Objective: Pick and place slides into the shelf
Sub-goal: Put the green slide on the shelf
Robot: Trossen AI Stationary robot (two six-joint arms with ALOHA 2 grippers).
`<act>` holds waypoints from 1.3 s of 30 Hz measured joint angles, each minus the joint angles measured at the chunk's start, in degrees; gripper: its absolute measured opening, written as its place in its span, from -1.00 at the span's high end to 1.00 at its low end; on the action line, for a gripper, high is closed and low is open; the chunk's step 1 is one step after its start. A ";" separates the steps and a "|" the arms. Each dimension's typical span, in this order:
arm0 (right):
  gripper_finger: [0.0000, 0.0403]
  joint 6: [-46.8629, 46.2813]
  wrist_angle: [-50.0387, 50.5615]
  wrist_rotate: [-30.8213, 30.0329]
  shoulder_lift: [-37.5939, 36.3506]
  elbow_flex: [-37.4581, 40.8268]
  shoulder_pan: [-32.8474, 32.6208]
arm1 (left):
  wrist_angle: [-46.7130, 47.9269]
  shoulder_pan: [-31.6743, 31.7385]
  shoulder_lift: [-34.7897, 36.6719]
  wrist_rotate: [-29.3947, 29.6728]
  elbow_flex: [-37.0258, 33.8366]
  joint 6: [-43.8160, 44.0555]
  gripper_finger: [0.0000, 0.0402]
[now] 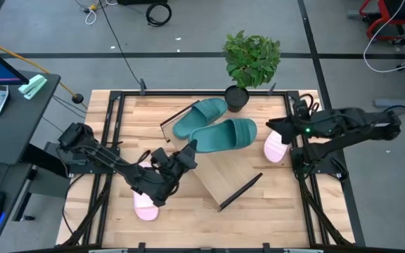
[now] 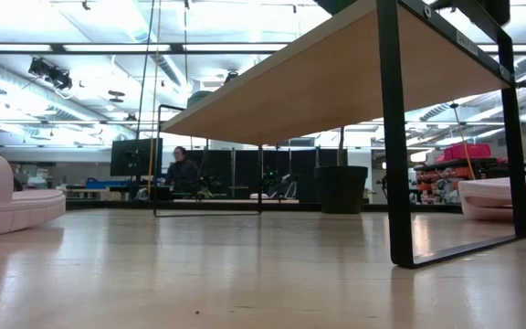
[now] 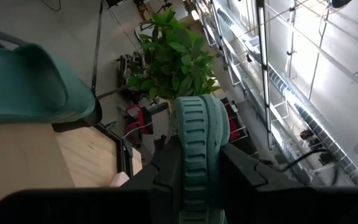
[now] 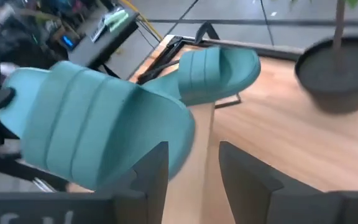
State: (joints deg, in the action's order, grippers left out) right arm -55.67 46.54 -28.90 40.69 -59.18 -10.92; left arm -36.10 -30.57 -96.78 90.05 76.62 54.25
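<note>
The shelf (image 1: 220, 172) stands slantwise on the tabletop, and the low view shows its underside (image 2: 318, 82). Two teal slides are over it: the far one (image 1: 199, 116) lies on the board. The near one (image 1: 225, 134) has my left gripper (image 1: 190, 149) shut on its left end. My right gripper (image 1: 271, 127) is open just off that slide's right end (image 4: 98, 130), with a small gap to it. One pink slide (image 1: 276, 146) lies on the tabletop under the right arm. The other (image 1: 145, 204) lies under the left arm. My left gripper pinches the near teal slide by its ribbed end rim (image 3: 197, 134) between the two fingers (image 3: 166, 171), coming level from the table's left and near side. The slide reaches away over the shelf. Whether it rests on the board or is lifted, I cannot tell.
A potted plant (image 1: 248, 60) in a black pot (image 1: 236, 98) stands at the table's far edge, close to the shelf's far end. The shelf's black end bars (image 2: 395, 137) stand on the tabletop. Bare wood (image 1: 259, 211) lies toward the near right. A person (image 2: 183, 174) sits far behind.
</note>
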 joint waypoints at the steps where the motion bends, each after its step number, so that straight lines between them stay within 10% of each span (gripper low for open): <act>1: 0.24 -1.54 -1.71 0.15 -1.08 2.13 0.02 | -0.06 -0.15 0.39 0.02 0.00 -0.81 0.61; 14: -0.10 -5.64 -11.44 -0.23 -5.88 12.72 0.02 | 2.56 0.08 1.23 0.00 -0.07 -1.14 0.61; 39: -0.02 -4.75 -11.44 1.27 -5.92 11.06 0.02 | 29.27 3.51 0.01 -0.12 -0.22 15.03 0.61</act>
State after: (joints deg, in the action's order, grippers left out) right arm -60.42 35.09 -27.63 34.76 -48.12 -10.90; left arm -6.83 -27.06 -96.77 89.93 76.40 69.27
